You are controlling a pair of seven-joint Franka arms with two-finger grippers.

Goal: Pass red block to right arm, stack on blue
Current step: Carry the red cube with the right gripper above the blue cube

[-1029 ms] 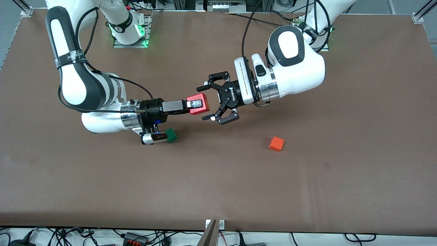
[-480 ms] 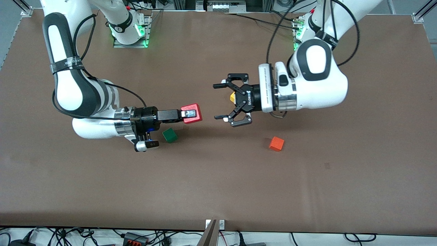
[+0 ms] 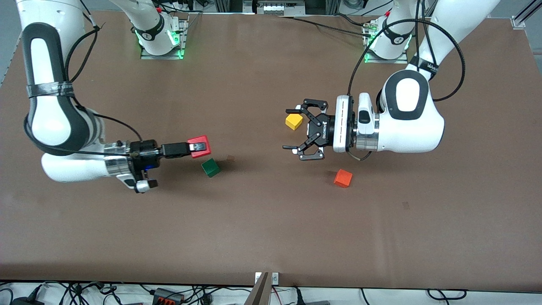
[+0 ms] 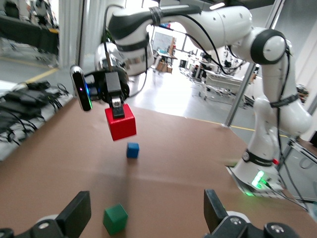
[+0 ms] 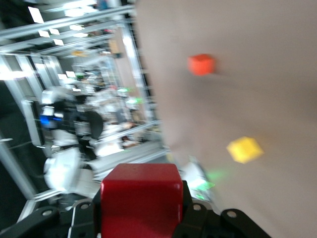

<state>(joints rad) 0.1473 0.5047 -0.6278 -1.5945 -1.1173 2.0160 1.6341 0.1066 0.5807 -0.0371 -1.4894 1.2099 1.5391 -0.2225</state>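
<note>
My right gripper (image 3: 198, 147) is shut on the red block (image 3: 199, 146), holding it in the air above the table close to the green cube (image 3: 210, 167). In the right wrist view the red block (image 5: 142, 198) fills the space between the fingers. My left gripper (image 3: 291, 129), a black claw, is open and holds nothing, over the table between a yellow and an orange cube. The left wrist view shows the blue cube (image 4: 132, 149) on the table below the held red block (image 4: 121, 124). I cannot find the blue cube in the front view.
The yellow cube (image 3: 294, 121) lies beside the left gripper's upper finger. The orange cube (image 3: 343, 178) lies nearer the front camera. The green cube (image 4: 115, 218) sits between the open left fingers' line of sight and the blue cube. Brown table (image 3: 271, 228) stretches wide toward the camera.
The arms drew apart: the right gripper carried the red block toward the right arm's end, and the open left gripper pulled back toward its own end, uncovering the yellow cube.
</note>
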